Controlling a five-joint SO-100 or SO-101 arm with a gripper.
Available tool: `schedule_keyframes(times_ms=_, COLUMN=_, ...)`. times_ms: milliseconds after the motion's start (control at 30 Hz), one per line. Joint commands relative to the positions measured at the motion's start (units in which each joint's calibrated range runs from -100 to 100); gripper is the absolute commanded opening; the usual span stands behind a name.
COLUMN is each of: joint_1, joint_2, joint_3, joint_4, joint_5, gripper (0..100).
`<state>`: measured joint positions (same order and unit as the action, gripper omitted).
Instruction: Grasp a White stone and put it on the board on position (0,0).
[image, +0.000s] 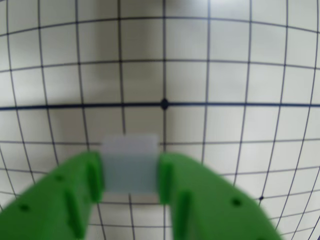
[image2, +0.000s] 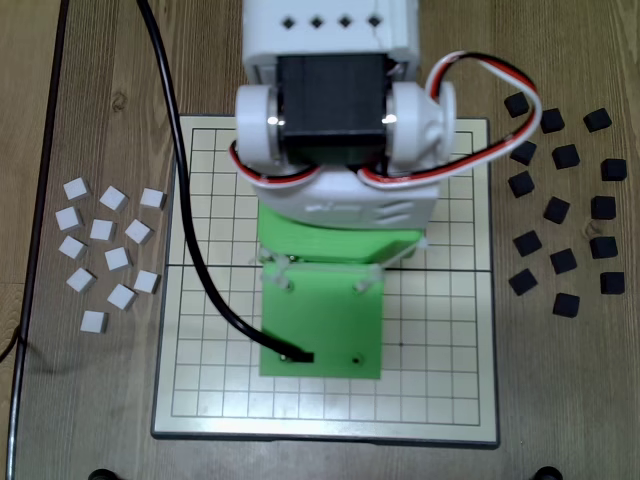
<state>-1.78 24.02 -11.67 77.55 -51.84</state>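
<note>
Wrist view: your green fingers (image: 131, 176) are clamped on the White stone (image: 130, 162), held over the board (image: 240, 80) just below-left of the position (0,0) (image: 164, 104). Fixed view: your arm (image2: 330, 130) covers the board's middle; spare white tiles (image2: 108, 250) lie left on the counter (image2: 560, 400), black tiles (image2: 565, 215) right.

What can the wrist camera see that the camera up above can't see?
Only the wrist view shows the green fingers pinching a white stone, held short of the dotted crossing on the thick dark line.

Only the fixed view shows the loose white stones on the table left of the board, the black stones on its right, the arm's white body and a black cable. The arm hides the held stone there.

Both show the board with its grid lines.
</note>
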Motion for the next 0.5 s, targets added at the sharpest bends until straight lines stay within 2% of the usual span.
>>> schedule_keyframes(times_ms=0, joint_1=1.10, joint_2=-1.93, joint_3=-0.60, joint_4=-0.78, joint_5=0.15, gripper=6)
schedule_keyframes(times_ms=467, joint_1=1.82, joint_2=-2.10, joint_3=3.74, joint_4=-4.75, joint_5=0.44, gripper=6)
